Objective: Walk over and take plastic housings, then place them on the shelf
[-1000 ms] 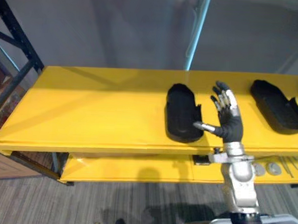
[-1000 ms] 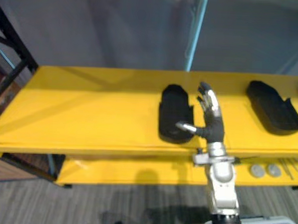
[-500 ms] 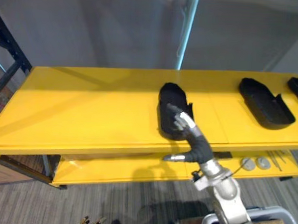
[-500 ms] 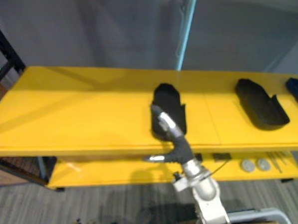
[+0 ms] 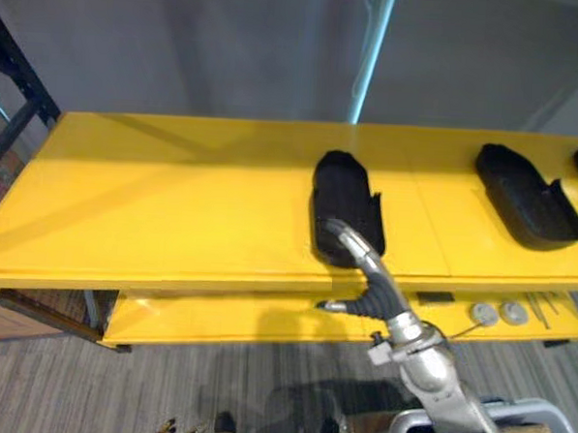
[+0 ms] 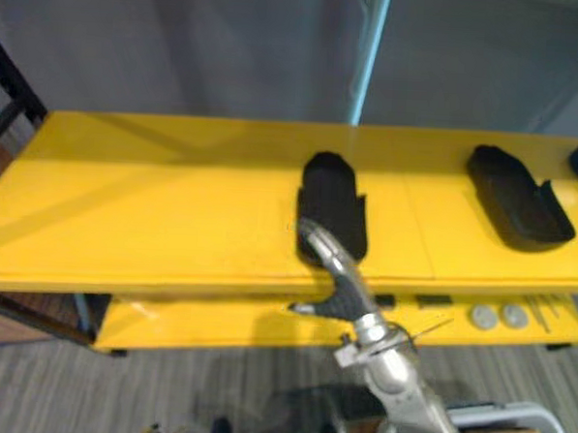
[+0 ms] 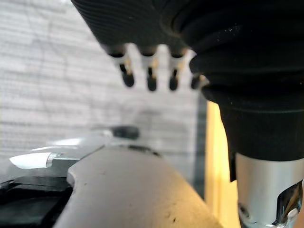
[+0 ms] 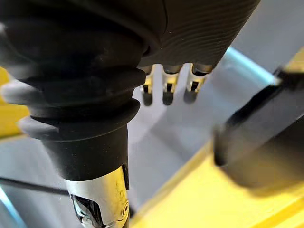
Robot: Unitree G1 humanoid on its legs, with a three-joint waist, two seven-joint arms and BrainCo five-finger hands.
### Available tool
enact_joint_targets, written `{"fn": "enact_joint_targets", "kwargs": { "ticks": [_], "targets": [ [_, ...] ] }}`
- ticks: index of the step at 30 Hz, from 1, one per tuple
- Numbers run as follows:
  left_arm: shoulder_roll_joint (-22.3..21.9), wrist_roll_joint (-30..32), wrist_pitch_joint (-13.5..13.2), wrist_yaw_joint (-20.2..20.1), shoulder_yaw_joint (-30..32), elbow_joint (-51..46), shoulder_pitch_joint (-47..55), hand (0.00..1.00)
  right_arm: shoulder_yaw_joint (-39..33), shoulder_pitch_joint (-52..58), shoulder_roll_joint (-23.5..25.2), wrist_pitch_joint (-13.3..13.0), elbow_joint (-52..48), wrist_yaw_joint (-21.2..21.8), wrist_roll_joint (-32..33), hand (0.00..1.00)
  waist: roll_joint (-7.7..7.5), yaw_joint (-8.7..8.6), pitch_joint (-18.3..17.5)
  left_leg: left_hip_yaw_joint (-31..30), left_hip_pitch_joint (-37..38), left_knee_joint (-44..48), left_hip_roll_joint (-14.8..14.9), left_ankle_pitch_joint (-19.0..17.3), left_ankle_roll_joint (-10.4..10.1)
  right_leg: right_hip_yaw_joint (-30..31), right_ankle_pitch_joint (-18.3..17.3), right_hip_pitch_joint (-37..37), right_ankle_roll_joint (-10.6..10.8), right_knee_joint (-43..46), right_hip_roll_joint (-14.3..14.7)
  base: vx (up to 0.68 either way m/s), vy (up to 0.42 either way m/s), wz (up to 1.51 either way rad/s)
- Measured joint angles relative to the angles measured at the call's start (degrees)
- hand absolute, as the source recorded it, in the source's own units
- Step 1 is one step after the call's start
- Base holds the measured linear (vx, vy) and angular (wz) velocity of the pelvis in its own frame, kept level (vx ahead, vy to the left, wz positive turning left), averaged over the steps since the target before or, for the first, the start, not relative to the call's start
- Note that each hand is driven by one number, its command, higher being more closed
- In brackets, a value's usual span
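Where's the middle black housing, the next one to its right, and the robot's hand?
middle black housing point(image 5: 344, 192), left eye view, its far half.
next housing point(image 5: 525, 195), left eye view, its middle.
right hand point(image 5: 380, 294), left eye view, its dark cover.

We are looking at a long glossy yellow shelf board point(image 5: 173, 210), plain and unpatterned. A matte black moulded plastic housing point(image 5: 346, 205) and a second black housing point(image 5: 528, 195) are showing dark against it. A yellow lower board point(image 5: 225, 320) is matching it, with pale grey round discs point(image 5: 483, 312). The silver right hand point(image 5: 380, 297) is wearing a dark ribbed cover. We are seeing a grey-brown finely striped floor point(image 5: 67, 389), a flat grey wall point(image 5: 182, 46), a light blue upright post point(image 5: 372, 56) and a black metal rack frame point(image 5: 20, 76).
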Motion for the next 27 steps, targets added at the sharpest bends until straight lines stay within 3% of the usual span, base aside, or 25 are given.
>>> {"fn": "enact_joint_targets", "kwargs": {
  "ticks": [9,20,27],
  "targets": [
    [1.0,-0.7,-0.4,-0.3,-2.9,-2.0,-0.1,0.0,-3.1,1.4,-1.0,1.0,1.5,-1.4,0.1,0.0,0.2,-0.05,0.1,0.3,0.3,0.1,0.0,0.0,0.0,0.0,0.0,0.1,0.0,0.0,0.0,0.02,-0.001,-0.01],
    [0.5,-1.2,1.5,-0.3,-2.9,-2.3,-0.1,0.0,-2.8,-5.9,-0.5,1.4,19.1,-6.2,0.2,0.0,1.43,0.28,0.7,-1.9,-0.7,0.2,-0.5,0.6,0.3,-1.9,0.0,0.2,0.1,0.5,-0.8,-0.01,0.007,0.1],
    [0.0,-1.8,1.5,-0.3,-2.8,-4.5,-2.0,0.0,-3.2,-17.4,-0.3,2.4,23.8,-11.2,0.2,0.0,2.79,0.58,6.6,-4.1,-5.5,5.7,-0.9,-0.7,1.5,-3.3,0.0,-2.2,0.2,3.0,-2.0,-0.04,0.022,0.14]
  ]
}}
